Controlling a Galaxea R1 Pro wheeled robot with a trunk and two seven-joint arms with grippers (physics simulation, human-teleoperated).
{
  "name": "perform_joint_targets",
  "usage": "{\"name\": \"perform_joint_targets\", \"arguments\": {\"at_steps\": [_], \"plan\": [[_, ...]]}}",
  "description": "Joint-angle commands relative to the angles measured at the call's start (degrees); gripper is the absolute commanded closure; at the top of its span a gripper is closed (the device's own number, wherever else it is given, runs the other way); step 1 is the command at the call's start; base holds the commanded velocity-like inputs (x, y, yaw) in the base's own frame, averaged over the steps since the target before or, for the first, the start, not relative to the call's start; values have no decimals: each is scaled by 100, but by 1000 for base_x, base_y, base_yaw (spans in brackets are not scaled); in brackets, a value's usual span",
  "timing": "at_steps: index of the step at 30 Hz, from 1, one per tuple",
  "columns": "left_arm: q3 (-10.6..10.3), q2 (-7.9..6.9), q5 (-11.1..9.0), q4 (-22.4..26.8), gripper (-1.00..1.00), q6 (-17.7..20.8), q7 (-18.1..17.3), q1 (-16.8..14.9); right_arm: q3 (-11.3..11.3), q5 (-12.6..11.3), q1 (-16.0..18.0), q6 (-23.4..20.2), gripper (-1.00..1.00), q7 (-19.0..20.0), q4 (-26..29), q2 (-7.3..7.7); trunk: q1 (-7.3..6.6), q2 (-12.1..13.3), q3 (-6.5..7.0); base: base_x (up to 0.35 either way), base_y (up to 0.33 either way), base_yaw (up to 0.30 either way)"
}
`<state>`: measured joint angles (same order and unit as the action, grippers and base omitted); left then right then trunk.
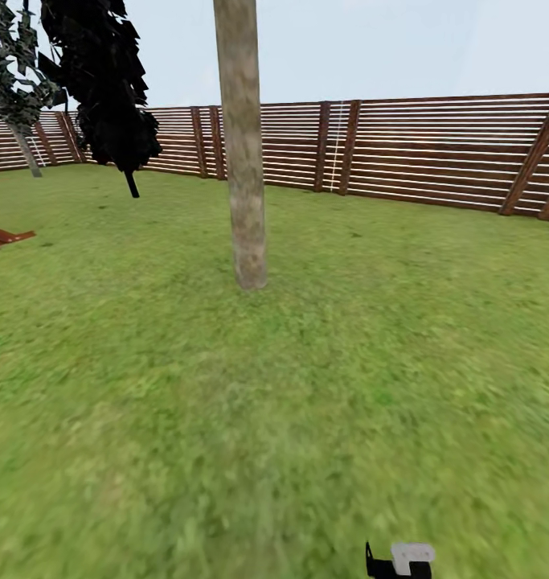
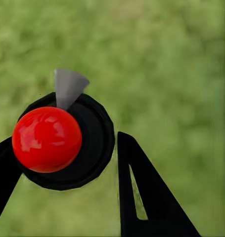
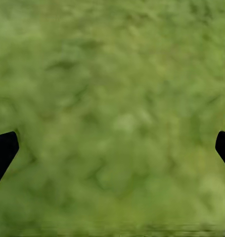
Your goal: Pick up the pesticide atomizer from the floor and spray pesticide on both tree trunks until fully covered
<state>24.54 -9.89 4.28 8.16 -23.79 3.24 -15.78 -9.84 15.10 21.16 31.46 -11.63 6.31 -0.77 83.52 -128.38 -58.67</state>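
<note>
Gripping atomizer (red cap) between left jaws | right jaws spread over grass

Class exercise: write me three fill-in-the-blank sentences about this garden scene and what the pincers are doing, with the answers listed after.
1. The left pincer is shut on an atomizer with a ____ ball top.
2. The right pincer is ____, with only grass between its fingertips.
3. Behind the trunk runs a brown slatted ____.

Answers: red; open; fence
</note>
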Motion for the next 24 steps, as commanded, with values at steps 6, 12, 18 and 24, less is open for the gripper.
{"name": "perform_joint_targets", "arguments": {"at_steps": [6, 12, 18, 24], "plan": [[0, -4, 46, -7, 100, -21, 33, -4, -42, 57, -89, -40, -100, -41, -474, 9, 3, -2, -4, 338, 0, 0], [-2, -4, 46, -7, 100, -21, 28, -4, -43, 59, -112, -43, -100, -42, -482, 7, 3, -2, -4, 338, 0, 0], [-2, -4, 46, -7, 100, -21, 28, -4, -44, 58, -112, -43, -100, -42, -482, 7, 3, -2, -4, 338, 0, 0], [-2, -4, 46, -7, 100, -21, 31, 2, -44, 58, -112, -43, -100, -42, -482, 7, 3, -2, -4, 338, 0, 0]]}}
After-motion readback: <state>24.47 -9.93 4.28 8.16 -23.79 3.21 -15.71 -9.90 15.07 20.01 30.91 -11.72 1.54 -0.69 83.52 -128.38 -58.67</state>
